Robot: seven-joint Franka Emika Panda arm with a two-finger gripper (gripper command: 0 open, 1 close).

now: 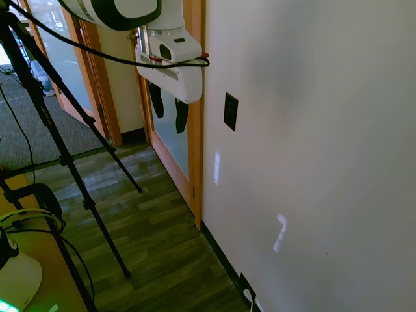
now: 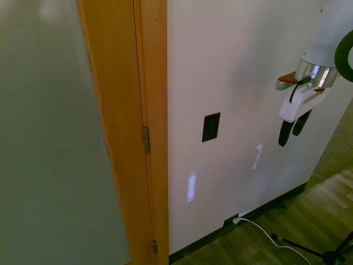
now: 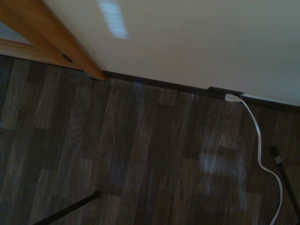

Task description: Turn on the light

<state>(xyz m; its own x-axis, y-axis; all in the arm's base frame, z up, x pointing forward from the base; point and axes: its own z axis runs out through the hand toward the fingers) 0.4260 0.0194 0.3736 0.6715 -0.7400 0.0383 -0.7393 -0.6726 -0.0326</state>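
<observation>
The wrist view and the second exterior view show the white cable [image 3: 262, 145] crossing the floor [image 3: 140, 154]

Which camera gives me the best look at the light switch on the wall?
The second exterior view: the switch faces that camera almost squarely, unobstructed, beside the door frame. The first exterior view shows it narrower, at a slant. The wrist view misses it.
</observation>
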